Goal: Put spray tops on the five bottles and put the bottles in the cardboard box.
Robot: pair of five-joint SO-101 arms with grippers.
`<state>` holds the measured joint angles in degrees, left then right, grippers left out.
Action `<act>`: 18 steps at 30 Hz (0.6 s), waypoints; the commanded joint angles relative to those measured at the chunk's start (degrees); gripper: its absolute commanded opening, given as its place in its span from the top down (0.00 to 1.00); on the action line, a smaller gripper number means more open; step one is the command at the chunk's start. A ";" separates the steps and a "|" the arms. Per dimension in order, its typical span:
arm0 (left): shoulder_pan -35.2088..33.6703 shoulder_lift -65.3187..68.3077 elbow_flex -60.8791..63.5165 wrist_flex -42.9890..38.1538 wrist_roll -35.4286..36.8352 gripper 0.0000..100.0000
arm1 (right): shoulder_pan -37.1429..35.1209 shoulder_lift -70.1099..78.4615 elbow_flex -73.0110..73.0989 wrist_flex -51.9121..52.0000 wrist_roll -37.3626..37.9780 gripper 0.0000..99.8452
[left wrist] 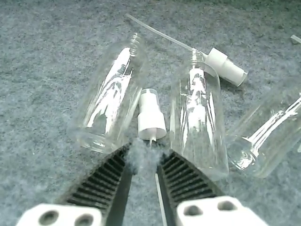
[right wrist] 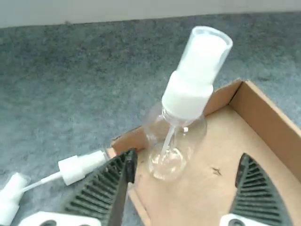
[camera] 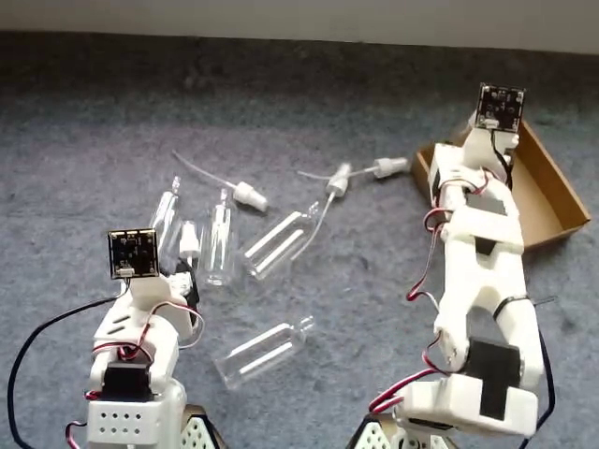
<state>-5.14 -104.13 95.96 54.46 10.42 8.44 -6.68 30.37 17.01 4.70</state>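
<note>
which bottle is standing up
The bottle with a spray top, in the cardboard box; the other four bottles lie on their sides on the carpet.

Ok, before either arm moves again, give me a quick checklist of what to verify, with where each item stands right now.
1. Right gripper open and off the capped bottle: ok.
2. Capped bottle's base inside the cardboard box: ok, though close to one wall.
3. Left gripper open: not ok; it is shut.
4. Loose spray top just ahead of the left gripper: ok.
5. Room to close on that spray top without catching the flanking bottles: cannot tell; they lie close on both sides.
6. All five bottles capped: not ok; four uncapped bottles lie on the table.
</note>
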 commanded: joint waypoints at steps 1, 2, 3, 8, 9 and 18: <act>-0.13 -0.57 1.10 0.18 0.18 1.00 | -0.66 -7.60 -0.66 6.99 -0.26 0.71; -0.13 -0.57 1.10 0.18 0.18 1.00 | -0.66 -9.01 -0.66 8.84 -0.26 0.71; -0.22 -0.57 1.10 0.18 0.18 1.00 | -0.66 -10.42 -0.66 10.77 -0.26 0.71; -0.31 -0.57 1.10 0.18 0.18 1.00 | -0.66 -16.92 -0.66 19.74 0.00 0.71; -0.40 -0.57 1.10 0.18 0.18 1.00 | -0.66 -18.15 -0.66 21.41 0.09 0.71; -2.07 -0.57 1.01 -0.09 0.09 1.00 | -7.43 -28.35 -0.92 38.20 0.18 0.71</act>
<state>-5.14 -104.13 95.96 54.46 10.42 4.92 -30.42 30.37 49.10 4.70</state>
